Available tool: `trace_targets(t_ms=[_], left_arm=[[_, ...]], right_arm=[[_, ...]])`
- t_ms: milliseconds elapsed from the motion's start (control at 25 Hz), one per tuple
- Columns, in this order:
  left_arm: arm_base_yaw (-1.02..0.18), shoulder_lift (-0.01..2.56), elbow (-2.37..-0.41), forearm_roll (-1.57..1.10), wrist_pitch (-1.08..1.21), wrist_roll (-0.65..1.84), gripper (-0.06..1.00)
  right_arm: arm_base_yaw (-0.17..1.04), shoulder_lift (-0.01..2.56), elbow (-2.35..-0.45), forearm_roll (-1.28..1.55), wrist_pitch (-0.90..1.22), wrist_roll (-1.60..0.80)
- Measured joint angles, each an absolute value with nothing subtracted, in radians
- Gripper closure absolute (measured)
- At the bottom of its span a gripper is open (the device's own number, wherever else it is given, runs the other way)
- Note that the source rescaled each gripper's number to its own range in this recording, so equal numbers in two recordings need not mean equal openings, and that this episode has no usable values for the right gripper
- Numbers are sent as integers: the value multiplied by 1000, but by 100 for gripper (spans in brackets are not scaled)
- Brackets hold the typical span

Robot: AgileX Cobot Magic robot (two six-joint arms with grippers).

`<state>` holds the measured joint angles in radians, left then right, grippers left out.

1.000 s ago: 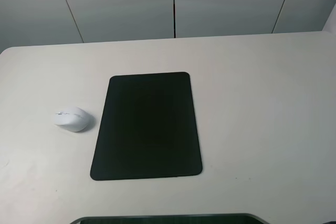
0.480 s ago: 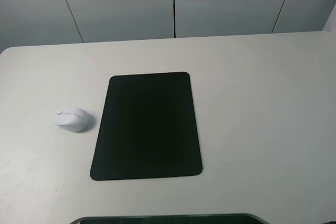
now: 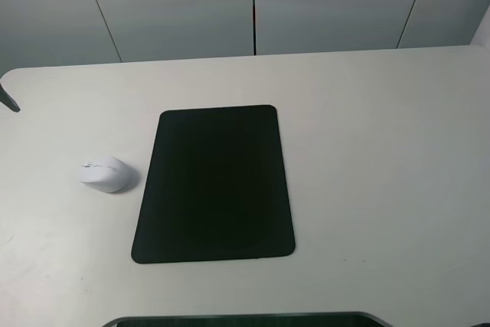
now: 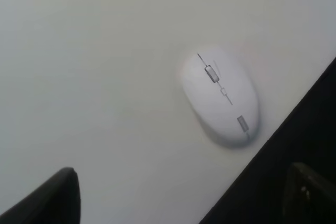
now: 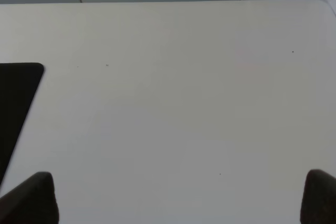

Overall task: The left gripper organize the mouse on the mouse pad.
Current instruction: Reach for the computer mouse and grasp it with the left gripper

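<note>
The white mouse lies on the table just left of the black mouse pad, not touching it. In the left wrist view the mouse sits ahead of my left gripper. That gripper is open, with its two dark fingertips spread wide and nothing between them. An edge of the pad runs beside the mouse. A dark tip of the left arm shows at the left border of the high view. My right gripper is open over bare table, with the pad's corner off to one side.
The white table ends at a grey panelled wall behind. A dark rounded edge lies along the near border of the high view.
A dark tip of the left arm has come into the high view at the left border. The mouse and the pad have not moved.
</note>
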<state>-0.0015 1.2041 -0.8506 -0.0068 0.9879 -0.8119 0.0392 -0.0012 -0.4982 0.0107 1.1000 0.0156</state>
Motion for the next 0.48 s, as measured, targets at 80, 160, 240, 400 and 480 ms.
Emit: trace_targets(t_ms=[80,160,240,400,480], left_arm=[[-2,1230,-832,-9,944,-868,-6],[-2,1255,-819,-21,898,-905,-6],[-14,1286,-815,-25,866,-925,-6],[-56,1357,-813,-51,827,-945,-6],[-71,1400,-813,-62,810,-961,-6]], right_arm=[[39,-1,-498,11,1100,16],[39,-1,-498,11,1100,16],[39,-1,-498,11,1100,16],[39,-1,-498,11,1100,16],[39,-1,-498,11,1100,16]])
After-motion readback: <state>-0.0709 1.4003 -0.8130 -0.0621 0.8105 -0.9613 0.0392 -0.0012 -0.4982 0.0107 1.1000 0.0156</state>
